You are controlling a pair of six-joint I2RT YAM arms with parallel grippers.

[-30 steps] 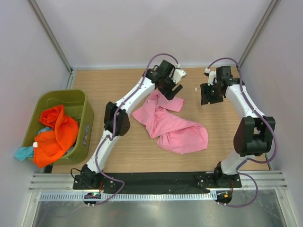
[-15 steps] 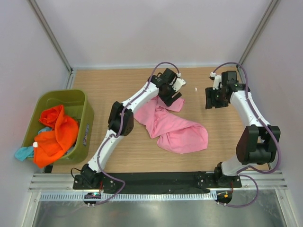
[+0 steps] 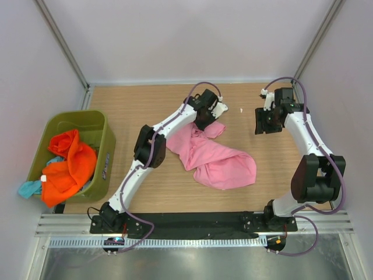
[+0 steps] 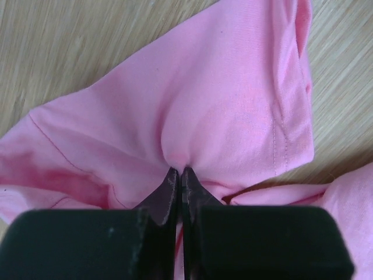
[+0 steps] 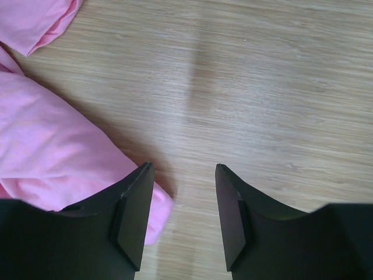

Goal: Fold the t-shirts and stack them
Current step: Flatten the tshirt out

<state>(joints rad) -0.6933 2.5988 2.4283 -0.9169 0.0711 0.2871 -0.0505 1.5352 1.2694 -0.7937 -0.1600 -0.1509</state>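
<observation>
Between the left gripper's (image 4: 179, 173) closed fingers, a pinched fold of pink t-shirt (image 4: 221, 105); its long axis runs away from them. Right gripper (image 5: 183, 169) half-open, empty, shirt to its left.

The bright pink t-shirt (image 3: 213, 157) lies crumpled on the surface. A fold of it is pinched tight between the left fingers (image 4: 168, 195), and its bulk lies nearer and rightward of them. The orange t-shirt (image 3: 70, 166) and the teal t-shirt (image 3: 28, 188) sit heaped well left of those fingers.

Nothing legible on my feeds. Only candidate is pale print on the green bin (image 3: 105, 165) side, far left of both jaws: too small to read.
</observation>
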